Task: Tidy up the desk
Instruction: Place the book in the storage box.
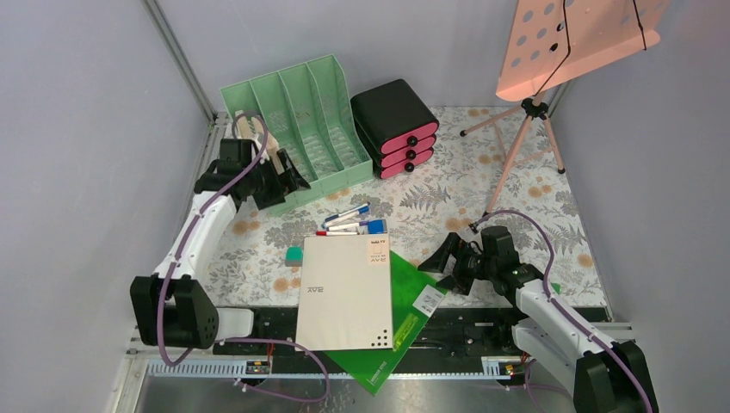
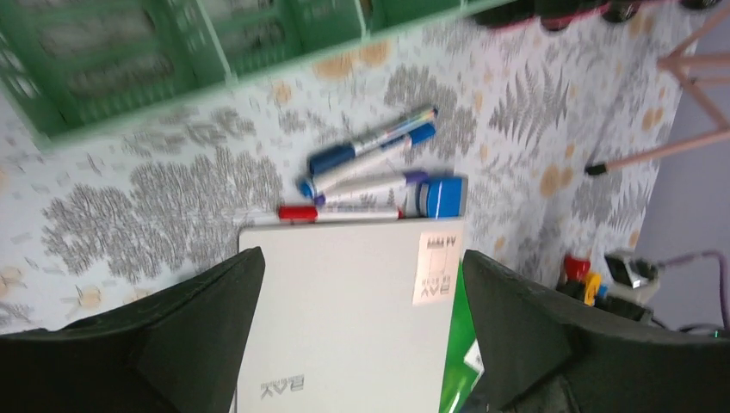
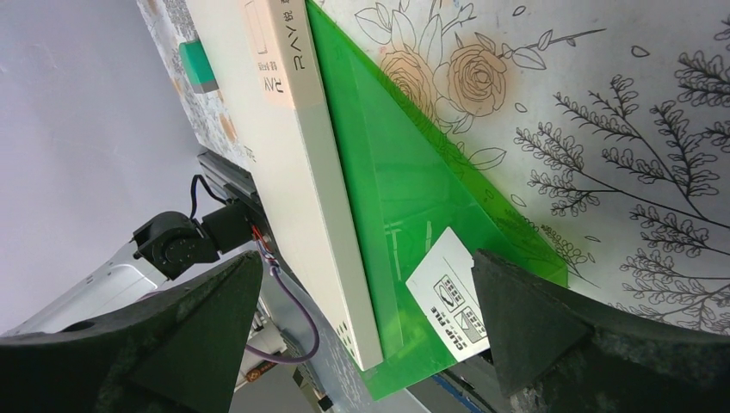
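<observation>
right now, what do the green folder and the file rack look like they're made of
The green folder is likely thin plastic: glossy, seemingly translucent, catching light. The file rack is probably moulded plastic: mint green, matte, with slotted walls.

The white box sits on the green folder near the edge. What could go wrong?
1. The box and folder poke out past the near edge of the desk, so a push from the open right gripper beside them might slide them off.
2. The markers lie loose against the box's far side; moving the box could scatter them.
</observation>
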`<state>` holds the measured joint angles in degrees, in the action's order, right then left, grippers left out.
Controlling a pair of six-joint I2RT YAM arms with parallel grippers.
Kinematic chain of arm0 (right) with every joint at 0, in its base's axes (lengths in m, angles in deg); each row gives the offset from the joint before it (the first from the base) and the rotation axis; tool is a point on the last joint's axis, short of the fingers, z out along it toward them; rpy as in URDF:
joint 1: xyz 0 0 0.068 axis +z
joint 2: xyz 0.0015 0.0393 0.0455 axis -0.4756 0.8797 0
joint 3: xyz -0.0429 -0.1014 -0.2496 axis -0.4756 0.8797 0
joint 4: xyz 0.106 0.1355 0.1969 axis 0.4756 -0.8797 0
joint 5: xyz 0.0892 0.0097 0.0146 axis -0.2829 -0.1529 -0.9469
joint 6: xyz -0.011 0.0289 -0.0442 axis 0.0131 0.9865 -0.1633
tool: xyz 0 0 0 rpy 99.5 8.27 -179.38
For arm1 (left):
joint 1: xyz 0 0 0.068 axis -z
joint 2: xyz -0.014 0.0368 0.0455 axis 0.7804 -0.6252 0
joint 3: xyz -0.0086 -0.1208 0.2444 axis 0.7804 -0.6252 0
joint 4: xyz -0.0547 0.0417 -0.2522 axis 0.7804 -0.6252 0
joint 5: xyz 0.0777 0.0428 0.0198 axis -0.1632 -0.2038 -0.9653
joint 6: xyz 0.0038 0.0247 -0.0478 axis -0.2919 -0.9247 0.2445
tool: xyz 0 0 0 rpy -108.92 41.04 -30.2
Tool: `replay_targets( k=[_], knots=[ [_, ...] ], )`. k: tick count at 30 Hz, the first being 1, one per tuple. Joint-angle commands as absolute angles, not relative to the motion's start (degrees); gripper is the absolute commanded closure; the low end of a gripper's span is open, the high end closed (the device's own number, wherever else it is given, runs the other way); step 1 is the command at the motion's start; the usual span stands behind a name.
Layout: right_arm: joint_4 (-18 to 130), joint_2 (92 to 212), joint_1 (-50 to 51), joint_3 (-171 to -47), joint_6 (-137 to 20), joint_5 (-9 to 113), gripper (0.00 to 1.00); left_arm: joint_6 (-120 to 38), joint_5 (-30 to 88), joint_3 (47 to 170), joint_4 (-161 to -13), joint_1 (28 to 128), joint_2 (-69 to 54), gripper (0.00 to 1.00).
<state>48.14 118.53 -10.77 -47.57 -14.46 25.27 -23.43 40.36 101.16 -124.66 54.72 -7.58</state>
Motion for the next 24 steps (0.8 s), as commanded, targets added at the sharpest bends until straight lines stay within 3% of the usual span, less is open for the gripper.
replay_targets(
  k=[1,13,24],
  knots=[
    [49.82,119.15,-10.73,-47.65,-14.68,23.63,0.01,-25.55,47.23,97.46,-127.43,54.53,-2.25,0.13],
    [49.51,118.92,-10.73,-47.54,-14.46,23.74,0.01,-19.18,48.54,76.27,-134.53,54.78,11.87,0.14],
    [47.18,115.80,-6.49,-47.96,-12.69,27.56,0.01,-13.24,42.46,70.73,-144.82,55.13,22.58,0.10]
  ],
)
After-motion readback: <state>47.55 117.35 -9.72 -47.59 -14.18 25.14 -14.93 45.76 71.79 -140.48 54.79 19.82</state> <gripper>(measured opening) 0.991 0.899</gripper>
